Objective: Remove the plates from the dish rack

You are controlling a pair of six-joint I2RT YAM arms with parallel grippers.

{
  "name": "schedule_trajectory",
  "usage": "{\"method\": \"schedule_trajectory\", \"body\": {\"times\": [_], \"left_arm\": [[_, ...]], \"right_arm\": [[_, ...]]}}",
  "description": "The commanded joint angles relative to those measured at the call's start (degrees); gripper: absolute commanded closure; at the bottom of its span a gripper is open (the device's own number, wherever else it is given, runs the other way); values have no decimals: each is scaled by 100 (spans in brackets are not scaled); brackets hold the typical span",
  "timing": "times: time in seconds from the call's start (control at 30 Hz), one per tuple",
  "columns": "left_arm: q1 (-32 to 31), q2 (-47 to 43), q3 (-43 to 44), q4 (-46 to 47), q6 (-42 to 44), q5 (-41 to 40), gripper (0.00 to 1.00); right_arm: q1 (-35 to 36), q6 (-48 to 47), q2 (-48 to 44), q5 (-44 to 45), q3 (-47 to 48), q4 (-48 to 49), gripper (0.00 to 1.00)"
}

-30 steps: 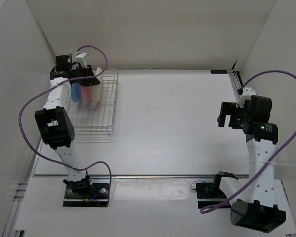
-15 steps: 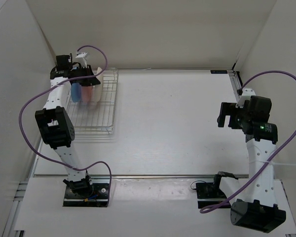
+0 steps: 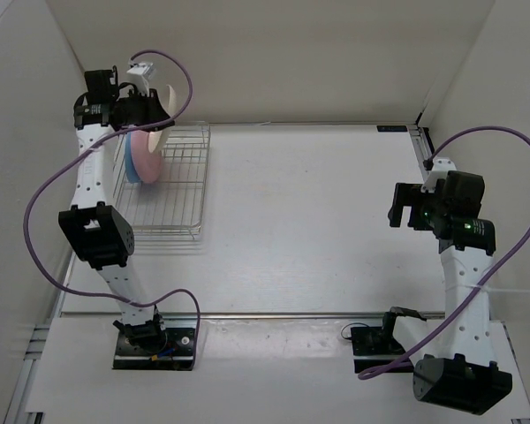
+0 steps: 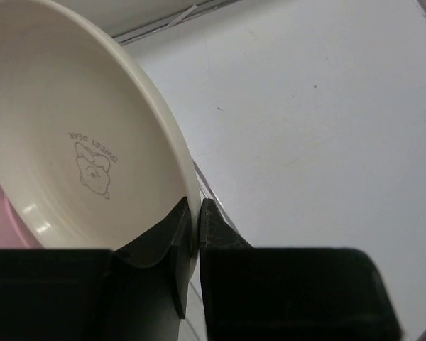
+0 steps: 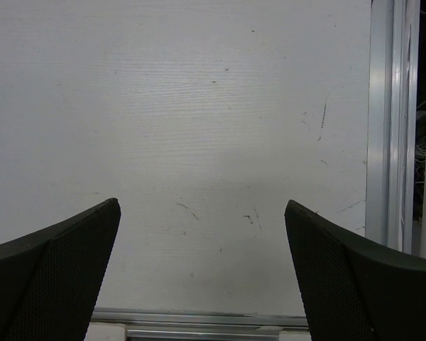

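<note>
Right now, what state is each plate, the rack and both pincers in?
Dish rack: holds two plates.
Cream plate: gripped by its rim, held up over the rack.
Pink plate: upright in the rack.
Blue plate: upright in the rack.
Left pincer: shut on the cream plate.
Right pincer: open, empty.

Left arm (image 3: 124, 278) and right arm (image 3: 465, 296): white links with rows of small holes, black joint housings. Purple cables (image 3: 34, 212) loop off both. Green LED (image 3: 471, 228) lit on the right wrist block. Black base plates (image 3: 172, 346). Left fingers (image 4: 220, 241) smooth black, right fingers (image 5: 50, 277) fine-dotted.
</note>
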Motion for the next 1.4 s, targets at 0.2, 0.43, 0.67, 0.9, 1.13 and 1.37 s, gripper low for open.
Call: {"method": "schedule_trajectory", "body": {"times": [0.2,0.43,0.67,0.9,1.13,1.37], "left_arm": [[-637,-1755,-749,-916,2265,-554,89],[-1952,-2214,-978,-2066,3286,-1123,89],[-4600,-2978,-3271,-1918,4218,-4514,89],[-6534,-3594,-4486,-1005,5457,-7126,89],[-7827,-3339,-4160,-487,5915,-7858,89],[-8452,-3340,-4557,569,6109,-7806,89]], "right_arm": [[13,-11,380,-249,396,53,0],[13,25,1004,-679,1229,-148,0],[619,-310,1856,-513,2566,-429,0],[1252,-503,2508,-1355,3261,-641,7],[2016,-845,2771,-2041,3700,-886,10],[2140,-1031,2438,-2604,3569,-624,10]]}}
